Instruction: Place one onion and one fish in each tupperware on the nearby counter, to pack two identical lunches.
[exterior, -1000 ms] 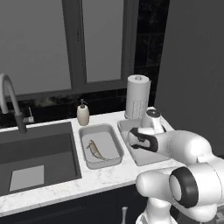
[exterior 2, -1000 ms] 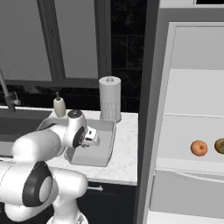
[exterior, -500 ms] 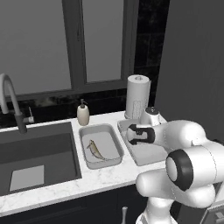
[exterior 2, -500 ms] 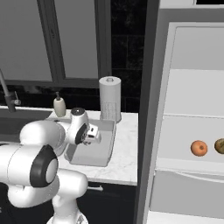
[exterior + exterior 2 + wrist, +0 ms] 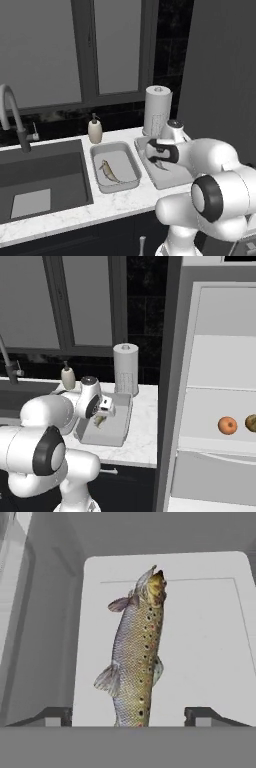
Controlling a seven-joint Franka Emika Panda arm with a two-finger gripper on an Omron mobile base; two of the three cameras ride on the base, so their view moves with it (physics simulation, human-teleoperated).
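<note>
Gripper (image 5: 128,714) positioned over right tupperware (image 5: 172,180), jaws spread wide and clear of second fish (image 5: 136,652), apparently just released inside; onions (image 5: 227,425) remain shelved far right.

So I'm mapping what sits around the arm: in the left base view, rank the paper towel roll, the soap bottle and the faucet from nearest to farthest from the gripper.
1. Paper towel roll: just behind the gripper, at the back of the counter.
2. Soap bottle: further along, behind the tupperware holding a fish.
3. Faucet: farthest, beyond the sink.
</note>
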